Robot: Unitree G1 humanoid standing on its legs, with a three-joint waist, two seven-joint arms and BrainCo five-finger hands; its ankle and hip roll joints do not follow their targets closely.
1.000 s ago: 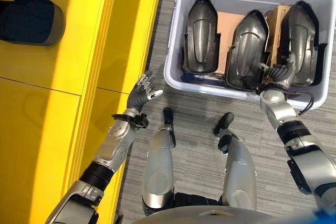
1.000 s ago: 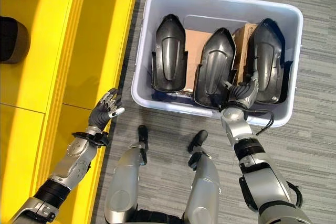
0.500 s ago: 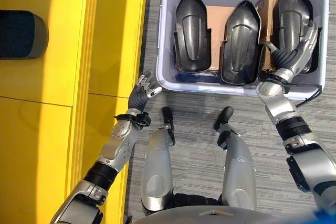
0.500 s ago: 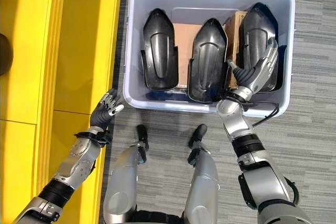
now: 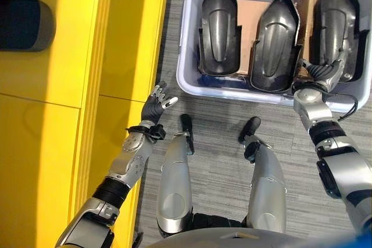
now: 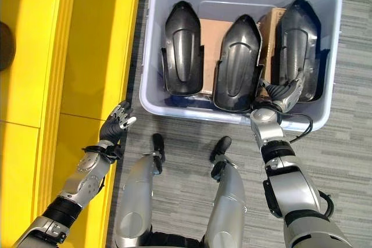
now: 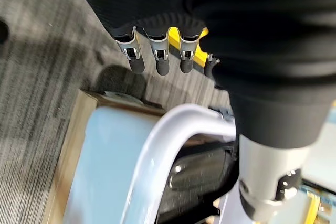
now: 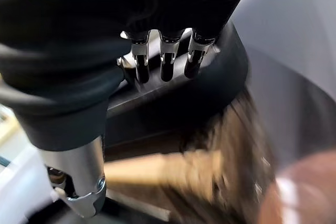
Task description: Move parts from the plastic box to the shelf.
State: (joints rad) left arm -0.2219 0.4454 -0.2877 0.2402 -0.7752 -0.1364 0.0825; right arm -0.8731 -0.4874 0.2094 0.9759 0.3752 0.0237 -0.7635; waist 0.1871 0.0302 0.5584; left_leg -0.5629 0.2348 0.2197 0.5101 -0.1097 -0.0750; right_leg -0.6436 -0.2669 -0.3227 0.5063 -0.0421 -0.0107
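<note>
Now: right hand reaching into the plastic box

Down on the grey striped carpet (image 6: 343, 143), the plastic box (image 6: 151, 45) is sitting as a pale, smooth-walled tub with rounded corners and a rolled rim. Three parts are standing side by side inside it, each a glossy black moulded shell, long and tapering to a rounded point at the box's far wall. Counting from the box's left wall, the first part (image 6: 182, 47) is leaning near that wall, the middle part (image 6: 237, 62) is sitting at the centre, and the third part (image 6: 296, 45) is resting by the right wall. Flat brown cardboard (image 6: 209, 42) is showing between and behind the shells.

The right hand (image 6: 283, 94) is reaching over the box's near rim, at the near end of the third part. In the right wrist view its fingers (image 8: 167, 64) are hanging loosely bent just above the dark curved shell, not closing on it, and whether they are touching it I cannot tell.

Left of the box, the left hand (image 5: 157, 100) is hovering above the carpet with fingers spread and holding nothing, just beside the shelf (image 5: 70, 56), a smooth bright yellow structure with long straight edges. A dark rounded object (image 5: 26, 21) is lying on the shelf, well apart from the box.
</note>
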